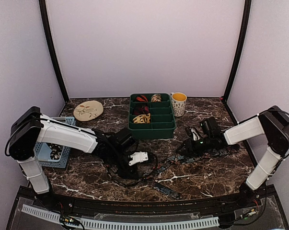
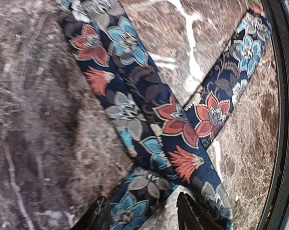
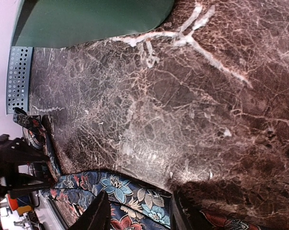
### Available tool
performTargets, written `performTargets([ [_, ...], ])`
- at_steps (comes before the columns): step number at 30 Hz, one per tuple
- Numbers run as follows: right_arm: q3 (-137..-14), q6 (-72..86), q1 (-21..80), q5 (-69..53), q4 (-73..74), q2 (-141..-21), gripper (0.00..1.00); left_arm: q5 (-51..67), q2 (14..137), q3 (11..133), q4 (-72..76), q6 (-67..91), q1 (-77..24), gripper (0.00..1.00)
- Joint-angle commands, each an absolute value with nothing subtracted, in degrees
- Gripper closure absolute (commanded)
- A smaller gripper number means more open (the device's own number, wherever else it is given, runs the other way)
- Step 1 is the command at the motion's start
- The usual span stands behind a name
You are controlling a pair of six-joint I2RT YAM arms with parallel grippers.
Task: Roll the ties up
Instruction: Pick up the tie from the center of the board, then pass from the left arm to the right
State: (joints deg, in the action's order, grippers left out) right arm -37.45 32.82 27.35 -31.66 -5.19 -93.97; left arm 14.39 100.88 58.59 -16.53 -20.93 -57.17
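Standing by the table, I am watching the left pincer (image 2: 142, 199) hovering low with its fingers apart. The floral tie (image 2: 149, 110) is lying flat on the marble just ahead of its tips and partly between them, unrolled and crossing over itself in a V. The right pincer (image 3: 139, 197) is likewise holding its fingers apart, with cloth of the same pattern running beneath and between them. Neither seems to be clamping anything.

The crossing is what is worrying me. If the left pincer is closing there, it is likely catching both layers at once, and any roll begun from that bunch is coming out lopsided. With both pincers working one strip, pulling against each other is risking dragging it askew or slipping it free. One end is lying close to the black border (image 2: 281, 120) off to the left pincer's right, so a careless tug is threatening to send it over.
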Motion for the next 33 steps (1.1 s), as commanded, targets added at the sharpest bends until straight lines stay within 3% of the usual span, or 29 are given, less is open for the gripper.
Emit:
performTargets([
  [1, -35.38, 31.90, 25.46, -32.13, -5.03, -96.65, 0.59, 17.11, 103.32, 58.75, -18.25, -22.14, -57.48, 0.50],
  [4, -34.88, 31.68, 24.81, -32.89, -5.20, -97.53, 0.60, 14.83, 104.13, 58.43, -18.96, -21.73, -57.48, 0.56],
  [7, -34.70, 31.55, 24.79, -33.38, -4.95, -97.66, 0.60, 8.51, 102.63, 57.86, -20.29, -20.55, -56.15, 0.86],
  [10, -34.35, 31.20, 24.78, -33.72, -4.49, -97.69, 0.61, 5.36, 96.86, 56.20, -20.12, -17.99, -52.00, 0.99],
  [18, -33.60, 32.17, 26.73, -34.72, -5.83, -98.28, 0.63, 0.74, 75.19, 56.98, -15.94, -12.48, -42.34, 1.00],
  [25, -35.33, 34.32, 31.36, -35.79, -7.42, -98.95, 0.62, 7.32, 74.07, 69.05, -19.77, -12.42, -41.52, 1.00],
  [27, -35.91, 34.34, 31.33, -36.21, -7.34, -96.70, 0.59, 11.22, 75.60, 72.98, -21.04, -11.60, -41.54, 1.00],
  [33, -39.47, 36.72, 31.33, -40.92, -10.21, -84.55, 0.36, 18.19, 79.35, 79.20, -18.80, -8.72, -44.27, 1.00],
])
